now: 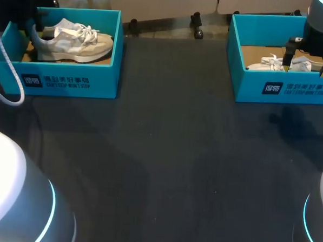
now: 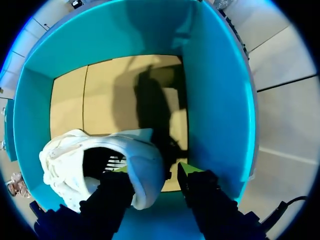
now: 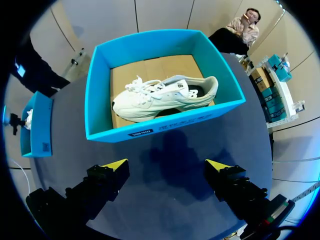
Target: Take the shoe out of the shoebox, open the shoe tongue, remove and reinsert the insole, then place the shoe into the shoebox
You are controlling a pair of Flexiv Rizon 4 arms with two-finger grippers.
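Teal left shoebox [image 1: 71, 81] at far left holds a white shoe [image 1: 73, 40]. The left gripper [image 2: 152, 170] straddles its heel, fingers parted, the outer one just clear. The right gripper [image 3: 167, 165] hangs wide open beside the far-right shoebox [image 3: 97, 100], which holds a second shoe [image 3: 165, 97].

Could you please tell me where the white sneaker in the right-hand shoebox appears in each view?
Head view: white lace-up sneaker in the right teal cardboard shoebox, partly behind the right arm.
Left wrist view: not in it.
Right wrist view: in that shoebox, ahead of the right pincer.
Shared landmark: the shoebox's printed front wall.
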